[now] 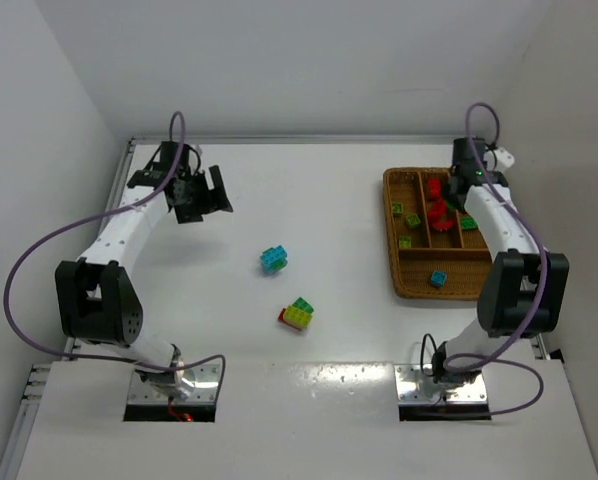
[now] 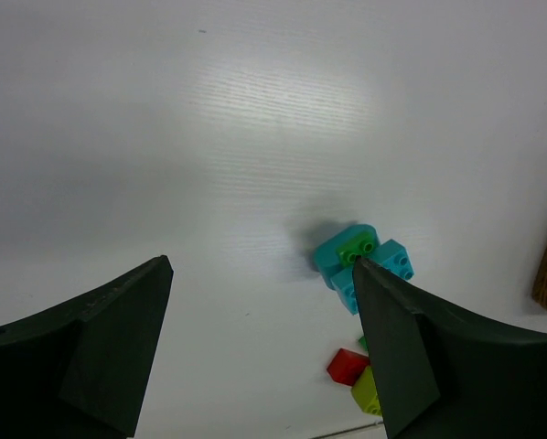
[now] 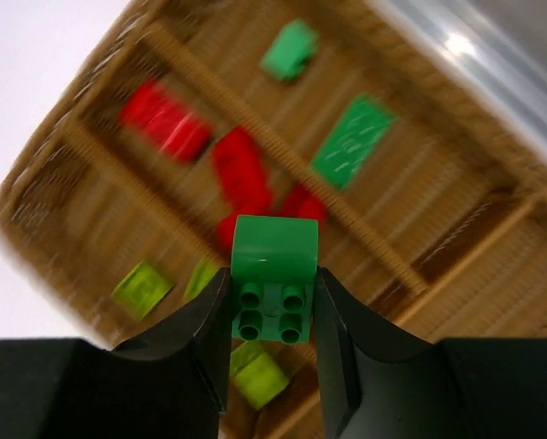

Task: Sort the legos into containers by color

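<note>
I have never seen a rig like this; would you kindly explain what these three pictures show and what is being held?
Two robot arms are bolted at the near edge of a white table. The wide picture looks down from above and behind them; the other two come from a camera on each wrist, so the dark shapes are that arm's own fingers. The left gripper is open and empty. The right gripper grips a green brick above the wicker tray, whose compartments hold red bricks, green and yellow-green ones, and one cyan brick. Two clusters lie loose on the table: a cyan cluster and a mixed cluster of red, yellow-green and green.
</note>
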You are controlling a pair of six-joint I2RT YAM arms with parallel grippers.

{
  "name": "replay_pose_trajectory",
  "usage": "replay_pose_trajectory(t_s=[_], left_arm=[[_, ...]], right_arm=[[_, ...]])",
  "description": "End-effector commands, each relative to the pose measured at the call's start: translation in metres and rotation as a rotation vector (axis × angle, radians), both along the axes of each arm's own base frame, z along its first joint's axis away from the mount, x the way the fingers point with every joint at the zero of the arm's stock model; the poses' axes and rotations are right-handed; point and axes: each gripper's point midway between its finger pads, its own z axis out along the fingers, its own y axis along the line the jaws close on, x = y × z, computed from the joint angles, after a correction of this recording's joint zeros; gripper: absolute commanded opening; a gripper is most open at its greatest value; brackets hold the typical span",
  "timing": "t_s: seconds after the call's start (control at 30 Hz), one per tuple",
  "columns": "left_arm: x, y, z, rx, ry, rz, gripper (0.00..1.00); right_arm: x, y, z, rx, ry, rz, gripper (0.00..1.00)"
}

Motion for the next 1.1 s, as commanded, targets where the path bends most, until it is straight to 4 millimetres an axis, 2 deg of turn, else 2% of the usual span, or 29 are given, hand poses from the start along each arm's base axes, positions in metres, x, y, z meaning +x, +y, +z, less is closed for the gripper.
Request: replay_pose_trajectory(t_s=[0.0, 0.1, 0.17, 0.2, 0.23, 0.27, 0.37, 0.5, 0.57, 0.6, 0.63, 0.7, 0.77, 0.83, 0.87, 0.93, 1.0, 1.03, 1.07], left_arm=[[-0.005, -0.003, -0.004, 0.022, -0.008, -0.034, 0.86], [-0.009, -0.01, -0.012, 0.023, 0.012, -0.054, 0.86], [-0.008, -0.006, -0.012, 0.04, 0.011, -0.042, 0.86], [-0.006, -0.008, -0.012, 0.049, 0.001, -0.044, 0.86], [-0.006, -0.008, -0.012, 0.049, 0.001, -0.044, 0.86], [-0.003, -0.007, -0.012, 0.056, 0.0, -0.039, 0.86], [-0.004, -0.01, -0.012, 0.056, 0.0, -0.048, 0.86], [-0.004, -0.012, -0.02, 0.066, 0.02, -0.052, 0.86], [-0.003, -0.011, -0.023, 0.074, 0.029, -0.047, 0.86], [-0.003, -0.011, -0.023, 0.069, 0.031, -0.04, 0.86], [-0.004, -0.014, -0.023, 0.07, 0.03, -0.049, 0.86], [-0.002, -0.013, -0.016, 0.076, 0.01, -0.042, 0.86], [0.001, -0.011, -0.01, 0.083, -0.009, -0.034, 0.86], [0.001, -0.009, -0.006, 0.088, -0.02, -0.018, 0.86], [0.001, -0.007, -0.003, 0.096, -0.031, -0.01, 0.86], [-0.002, -0.009, -0.006, 0.109, -0.027, -0.037, 0.86], [-0.003, -0.005, -0.008, 0.127, -0.019, -0.026, 0.86], [-0.007, -0.009, -0.008, 0.127, -0.02, -0.036, 0.86], [-0.009, -0.012, -0.009, 0.128, -0.011, -0.046, 0.86]], right_arm=[[0.007, -0.047, 0.005, -0.023, -0.015, -0.092, 0.22], [0.016, -0.078, -0.006, 0.012, -0.018, -0.168, 0.22], [0.018, -0.095, -0.014, 0.025, -0.013, -0.219, 0.22], [0.023, -0.101, -0.012, 0.023, -0.02, -0.229, 0.22], [0.024, -0.106, -0.022, 0.027, -0.001, -0.238, 0.22], [0.027, -0.112, -0.021, 0.026, -0.006, -0.249, 0.22], [0.029, -0.114, -0.031, 0.024, 0.023, -0.255, 0.26], [0.04, -0.114, -0.041, 0.043, 0.044, -0.243, 0.47], [0.036, -0.113, -0.043, 0.042, 0.063, -0.236, 0.58], [0.038, -0.11, -0.043, 0.037, 0.067, -0.221, 0.6], [0.038, -0.11, -0.03, 0.027, 0.043, -0.214, 0.63], [0.034, -0.107, -0.021, 0.031, 0.027, -0.208, 0.63], [0.035, -0.101, 0.004, 0.042, -0.037, -0.176, 0.63], [0.039, -0.079, 0.016, 0.052, -0.085, -0.081, 0.59], [0.043, -0.058, 0.038, 0.082, -0.145, 0.002, 0.59], [0.055, 0.013, 0.046, 0.16, -0.202, 0.272, 0.59], [0.055, 0.077, 0.052, 0.201, -0.224, 0.499, 0.59], [0.042, 0.134, 0.043, 0.195, -0.16, 0.64, 0.59], [0.035, 0.164, 0.035, 0.186, -0.112, 0.728, 0.62]])
